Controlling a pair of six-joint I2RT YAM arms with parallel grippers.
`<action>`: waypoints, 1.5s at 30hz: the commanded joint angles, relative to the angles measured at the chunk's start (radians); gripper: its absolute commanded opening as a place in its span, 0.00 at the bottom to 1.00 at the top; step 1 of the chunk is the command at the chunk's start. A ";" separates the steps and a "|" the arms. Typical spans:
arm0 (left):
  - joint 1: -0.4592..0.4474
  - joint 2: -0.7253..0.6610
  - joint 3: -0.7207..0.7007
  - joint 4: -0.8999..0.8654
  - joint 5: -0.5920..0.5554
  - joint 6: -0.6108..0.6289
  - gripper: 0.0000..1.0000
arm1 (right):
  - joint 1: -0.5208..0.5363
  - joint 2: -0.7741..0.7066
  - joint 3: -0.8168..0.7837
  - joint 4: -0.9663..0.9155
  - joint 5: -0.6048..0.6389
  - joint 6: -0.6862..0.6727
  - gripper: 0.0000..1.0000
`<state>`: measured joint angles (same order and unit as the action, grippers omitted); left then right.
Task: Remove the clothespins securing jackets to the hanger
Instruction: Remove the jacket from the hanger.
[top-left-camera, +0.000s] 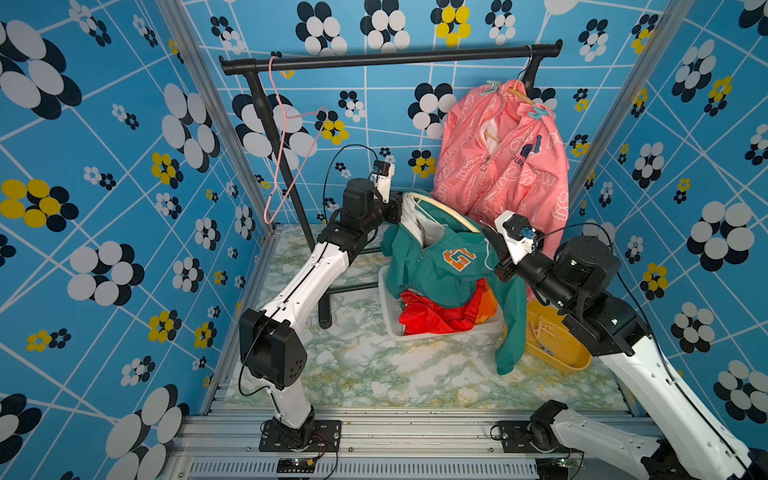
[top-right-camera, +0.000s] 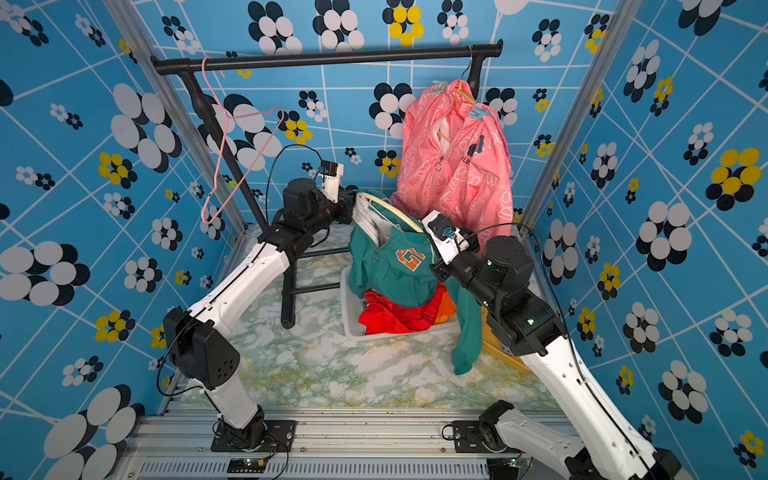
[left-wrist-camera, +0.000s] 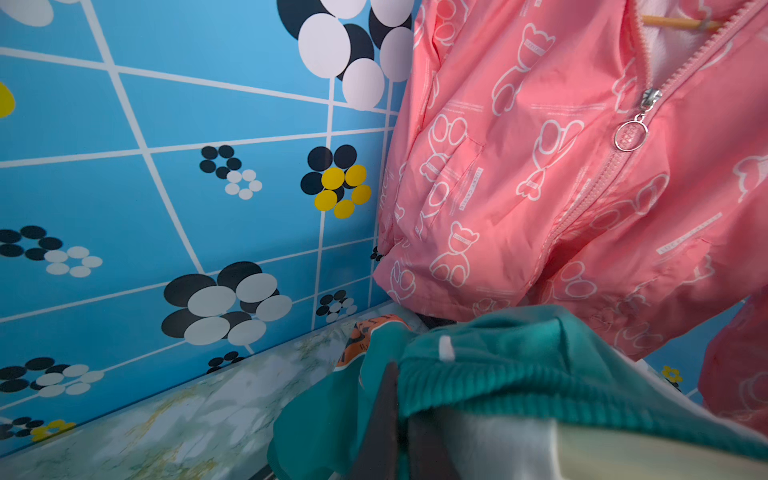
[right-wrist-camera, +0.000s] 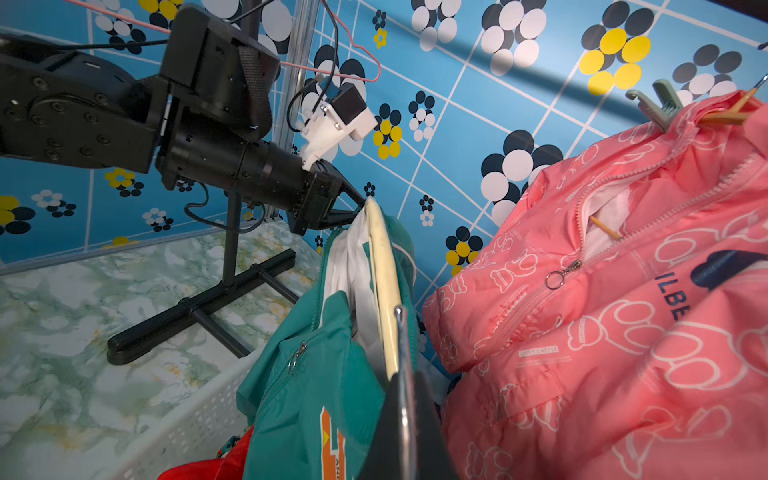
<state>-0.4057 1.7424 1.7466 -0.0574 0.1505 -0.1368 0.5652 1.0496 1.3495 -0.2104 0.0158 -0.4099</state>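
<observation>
Now both hands are pressed together on the cream hanger (right-wrist-camera: 384, 282): the left hand (right-wrist-camera: 359, 203) pinches one end, and the right hand (right-wrist-camera: 405, 382) pinches what looks like its metal hook. The green jacket (top-left-camera: 436, 274) droops from it over a white basket (top-left-camera: 390, 328) (a red jacket (top-left-camera: 428, 316) lies inside). Two teal clothespins (top-left-camera: 539, 112) clip the pink jacket (top-left-camera: 507, 166) up on the rail (top-left-camera: 390, 58).

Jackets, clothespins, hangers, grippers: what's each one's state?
Pink jacket, hanging, pinned.
Teal clothespins, clipped on it.
Green jacket, on cream hanger, off rail.
Red jacket, in basket.
Wire hanger, bare on rail.
Tan clothespins, in yellow bin.
Left gripper, shut on green jacket.
Right gripper, shut on cream hanger.
</observation>
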 joint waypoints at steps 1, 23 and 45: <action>0.056 -0.119 -0.008 0.022 -0.025 -0.019 0.00 | -0.002 0.046 0.126 0.307 0.121 0.030 0.00; 0.252 -0.277 -0.206 0.050 -0.018 -0.084 0.00 | -0.024 0.278 0.260 0.642 -0.042 0.490 0.00; 0.223 -0.075 -0.214 0.072 -0.042 -0.063 0.00 | -0.182 -0.037 -0.031 0.792 0.140 0.465 0.00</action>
<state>-0.2455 1.6157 1.5726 0.0628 0.3519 -0.2237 0.4435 1.1450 1.2720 0.3210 -0.0349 0.0864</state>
